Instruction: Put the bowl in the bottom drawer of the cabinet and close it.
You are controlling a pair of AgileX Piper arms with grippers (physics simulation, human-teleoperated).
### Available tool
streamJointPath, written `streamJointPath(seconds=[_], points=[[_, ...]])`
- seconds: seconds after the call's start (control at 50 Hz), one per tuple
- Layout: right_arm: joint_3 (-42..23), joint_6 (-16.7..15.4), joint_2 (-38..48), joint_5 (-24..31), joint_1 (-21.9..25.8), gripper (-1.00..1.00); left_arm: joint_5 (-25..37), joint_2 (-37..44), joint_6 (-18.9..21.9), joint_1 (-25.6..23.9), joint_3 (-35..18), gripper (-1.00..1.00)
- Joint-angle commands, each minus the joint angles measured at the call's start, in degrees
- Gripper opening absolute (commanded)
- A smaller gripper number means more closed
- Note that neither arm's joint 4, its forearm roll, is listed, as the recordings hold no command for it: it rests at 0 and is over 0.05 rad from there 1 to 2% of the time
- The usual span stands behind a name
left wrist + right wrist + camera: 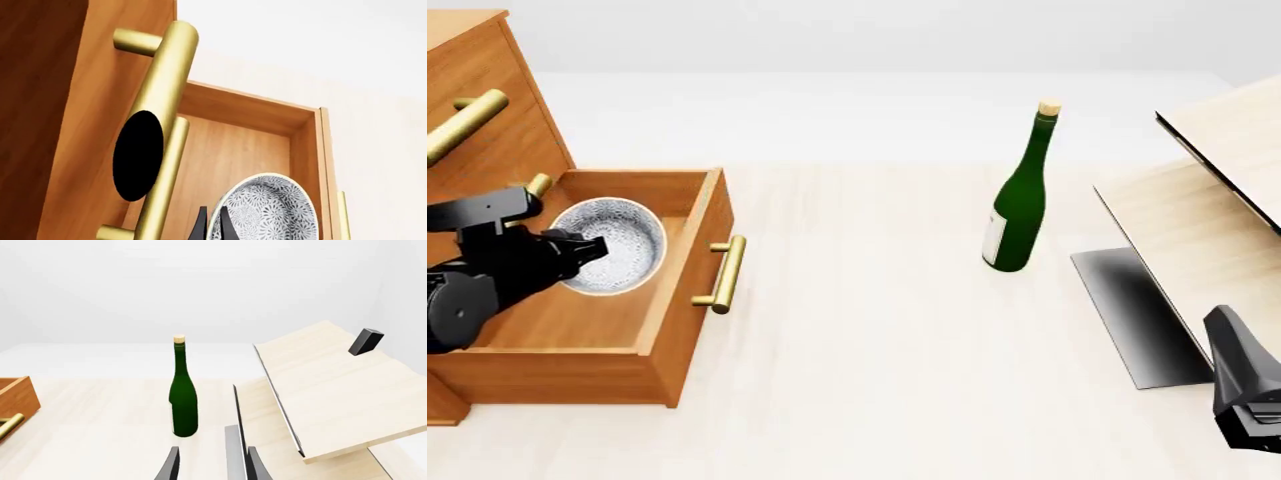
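At the left of the front view, the left gripper [585, 248] holds the bowl [610, 245] over the open bottom drawer [674, 300] of the cabinet [481, 120], its jaws clamped on the bowl's rim, as the left wrist view shows (the bowl tilted on edge between the dark fingers [199, 227]). The risk: let go at this tilt, the bowl could land on its rim and roll, or knock the drawer wall. Pulling the arm out carelessly might catch the brass handle [467, 122] above. At the lower right of the frame, the right gripper [1244, 385] idles near the pale wooden panels [1194, 225], jaws apart with nothing between them; the wine bottle [1020, 195] stands well apart from both.
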Motion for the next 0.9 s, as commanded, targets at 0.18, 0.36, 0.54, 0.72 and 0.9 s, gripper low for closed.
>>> streamJointPath(seconds=[0.18,0.36,0.54,0.72,0.9], points=[[0.0,0.0,0.0,0.0,0.0,1.0,-2.2,3.4,-1.5,0.9,0.2,-1.0],[0.0,0.0,0.0,0.0,0.0,1.0,-2.4,3.9,-1.7,1.0,0.3,-1.0],[0.0,0.0,0.0,0.0,0.0,1.0,-2.8,4.6,-1.6,1.1,0.4,-1.0],[0.0,0.0,0.0,0.0,0.0,1.0,-3.2,5.6,-1.6,1.8,0.3,-1.0],[0.0,0.0,0.0,0.0,0.0,1.0,-3.8,6.7,-1.6,2.3,0.4,-1.0]])
